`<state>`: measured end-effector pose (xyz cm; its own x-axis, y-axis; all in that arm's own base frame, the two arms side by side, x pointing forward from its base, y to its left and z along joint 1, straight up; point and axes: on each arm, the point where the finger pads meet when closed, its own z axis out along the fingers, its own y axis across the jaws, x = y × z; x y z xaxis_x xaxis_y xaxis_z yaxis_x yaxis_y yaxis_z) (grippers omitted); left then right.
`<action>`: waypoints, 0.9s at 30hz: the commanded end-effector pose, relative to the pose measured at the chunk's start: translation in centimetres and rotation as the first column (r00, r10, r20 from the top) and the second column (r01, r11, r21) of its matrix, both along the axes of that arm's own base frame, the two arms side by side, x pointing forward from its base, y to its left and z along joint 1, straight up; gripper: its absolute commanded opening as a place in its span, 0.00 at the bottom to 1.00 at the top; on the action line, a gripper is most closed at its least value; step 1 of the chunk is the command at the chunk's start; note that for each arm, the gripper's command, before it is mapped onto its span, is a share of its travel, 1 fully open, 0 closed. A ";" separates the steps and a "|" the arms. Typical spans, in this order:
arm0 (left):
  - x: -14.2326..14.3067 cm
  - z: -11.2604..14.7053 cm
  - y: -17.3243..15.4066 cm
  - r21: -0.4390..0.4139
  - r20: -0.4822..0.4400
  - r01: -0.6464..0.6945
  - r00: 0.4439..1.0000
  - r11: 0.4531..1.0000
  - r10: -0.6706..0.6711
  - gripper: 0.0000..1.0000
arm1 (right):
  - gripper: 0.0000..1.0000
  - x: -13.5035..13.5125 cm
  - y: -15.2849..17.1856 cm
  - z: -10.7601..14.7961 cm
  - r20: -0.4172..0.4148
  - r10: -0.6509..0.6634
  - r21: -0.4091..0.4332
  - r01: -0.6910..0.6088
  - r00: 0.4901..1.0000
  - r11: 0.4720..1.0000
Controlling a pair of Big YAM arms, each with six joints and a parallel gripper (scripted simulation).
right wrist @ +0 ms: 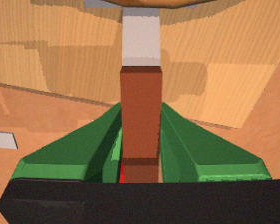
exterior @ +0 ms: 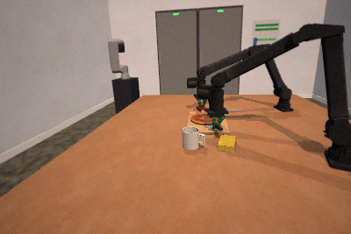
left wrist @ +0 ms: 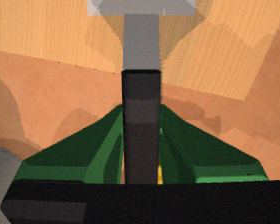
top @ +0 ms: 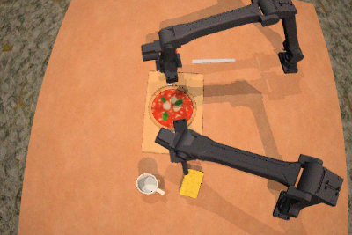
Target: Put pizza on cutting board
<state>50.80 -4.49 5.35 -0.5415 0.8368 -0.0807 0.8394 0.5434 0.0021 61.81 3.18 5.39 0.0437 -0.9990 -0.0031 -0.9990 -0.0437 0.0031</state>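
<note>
On the cutting board [top: 150, 143] [exterior: 224, 125] [left wrist: 216, 60] [right wrist: 241, 90], as seen from the top, the pizza [top: 172, 107] [exterior: 202, 119] [right wrist: 151, 2] was located near the middle, slightly toward the right gripper's end. Its toppings faced up. Whether its whole underside was seated on the wood could not be determined.

The left gripper [top: 178, 153] [exterior: 217, 122] [left wrist: 141, 113] was closed on the black handle of a turner [top: 185, 166] [left wrist: 141, 95]; the metal blade extended over the board, on the side nearer the mug [top: 147, 184] [exterior: 190, 138] [left wrist: 1, 172]. The right gripper [top: 169, 65] [exterior: 202, 102] [right wrist: 141, 111] was clamped on the reddish handle of the second turner [exterior: 202, 109] [right wrist: 141, 112]. In the right wrist view, the crust overlapped part of that turner's blade. Contact between either blade and the pizza or board could not be confirmed.

The yellow sponge [top: 192, 184] [exterior: 226, 144] lay on the table [top: 88, 103] [exterior: 132, 181], near the mug, both outside the board. A pale, narrow strip [top: 214, 61] [exterior: 235, 110] [right wrist: 3, 140] lay on the table beyond the board, near the right gripper.
</note>
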 end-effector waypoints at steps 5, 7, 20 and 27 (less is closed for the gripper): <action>2.6 3.0 -0.5 -0.006 0.061 -0.001 0.998 1.000 0.001 0.06 | 0.06 3.0 -0.6 4.0 0.098 -0.019 0.012 0.018 0.995 1.000; 3.3 3.1 -0.7 -0.006 0.092 -0.001 0.996 1.000 0.002 0.06 | 0.06 3.1 -0.6 3.9 0.098 -0.019 0.012 0.018 0.995 1.000; 2.2 4.0 -0.6 -0.013 0.106 0.017 0.994 1.000 -0.016 0.06 | 0.06 3.1 -0.5 3.8 0.096 -0.019 0.012 0.017 0.995 1.000; 1.6 3.4 -0.2 -0.015 0.092 0.011 0.996 1.000 -0.010 0.06 | 0.06 3.1 -0.5 3.7 0.096 -0.018 0.012 0.017 0.995 1.000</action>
<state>50.91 -4.48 5.46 -0.5410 0.8371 -0.0818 0.8396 0.5431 0.0051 61.85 3.17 5.39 0.0442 -0.9990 -0.0034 -0.9990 -0.0443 0.0057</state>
